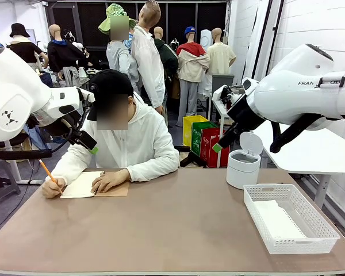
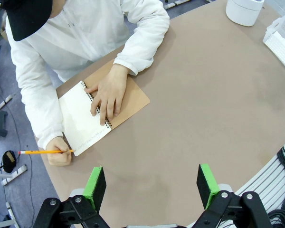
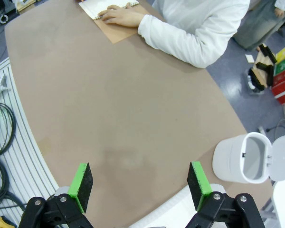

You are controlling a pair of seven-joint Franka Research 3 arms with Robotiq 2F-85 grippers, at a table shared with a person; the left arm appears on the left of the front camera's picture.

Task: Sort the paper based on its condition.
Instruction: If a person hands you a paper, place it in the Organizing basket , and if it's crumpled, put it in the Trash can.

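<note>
Paper (image 2: 80, 124) lies in a notebook (image 2: 128, 97) under a person's hand (image 2: 109, 92). We hold both pincers, left (image 2: 152, 187) and right (image 3: 140, 187), spread above the tabletop (image 1: 172, 224).

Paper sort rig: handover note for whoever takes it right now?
Left gripper: jaws open, empty, above the brown table.
Right gripper: jaws open, empty, above the table edge near the small white lidded bin, whose lid is up.
Person: one hand flat on the open spiral notebook with brown kraft cover, the other hand holding an orange pencil at the page.
White plastic mesh basket sits on the robot's right side of the table, beside the bin.
Done: nothing sorted; no loose sheet is out on the table.
Left: all sorting, once a sheet is offered.
</note>
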